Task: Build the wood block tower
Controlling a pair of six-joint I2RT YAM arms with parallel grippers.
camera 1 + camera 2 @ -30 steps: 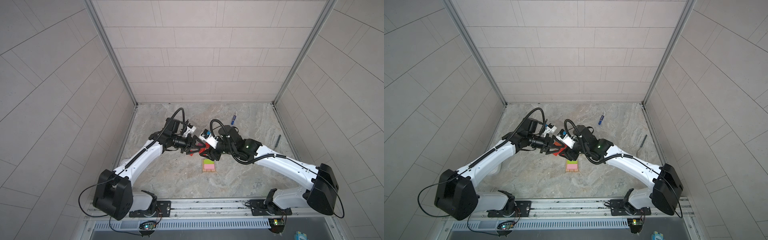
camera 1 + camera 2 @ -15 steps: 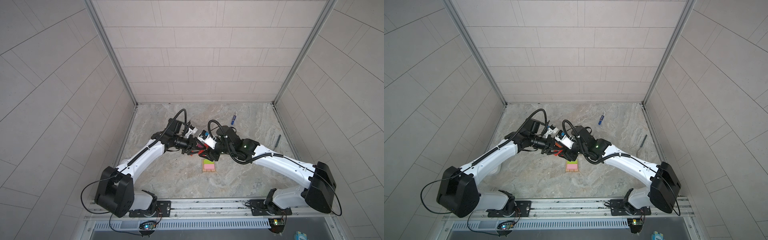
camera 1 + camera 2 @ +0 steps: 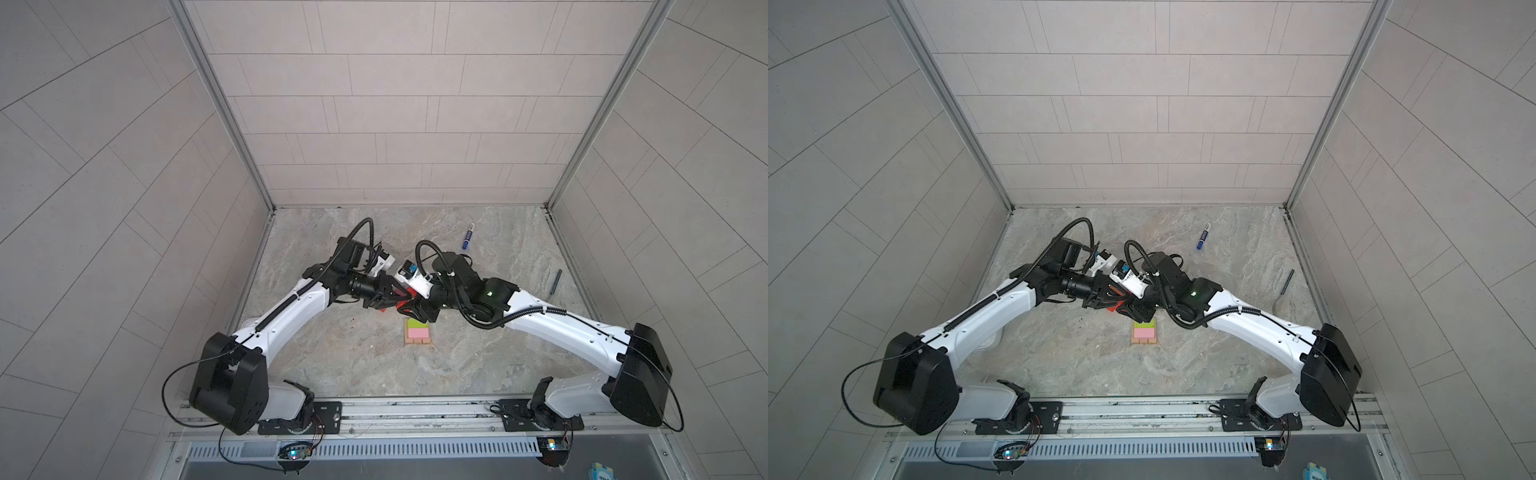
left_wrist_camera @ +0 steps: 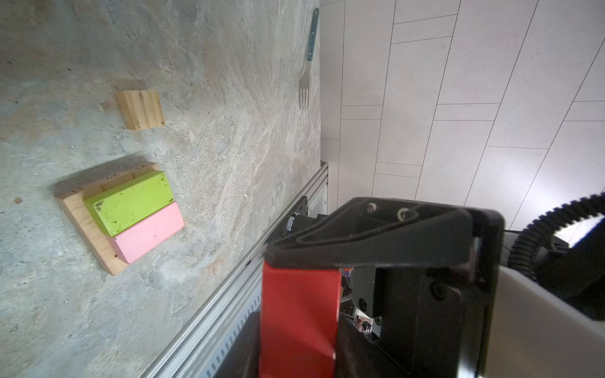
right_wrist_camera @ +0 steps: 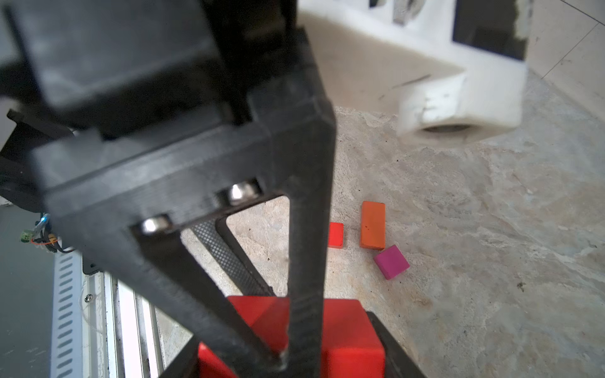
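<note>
In the middle of both top views, the left gripper and right gripper both clamp 1 red block just up-left of the tower base. This looks like a handover; next, 1 gripper must release.

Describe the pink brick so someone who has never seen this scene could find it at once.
Near the middle of the marble table lies a flat tan wooden base. Two bricks lie side by side on it; the pink brick is the one nearer the rail, the lime-green brick the farther.
</note>
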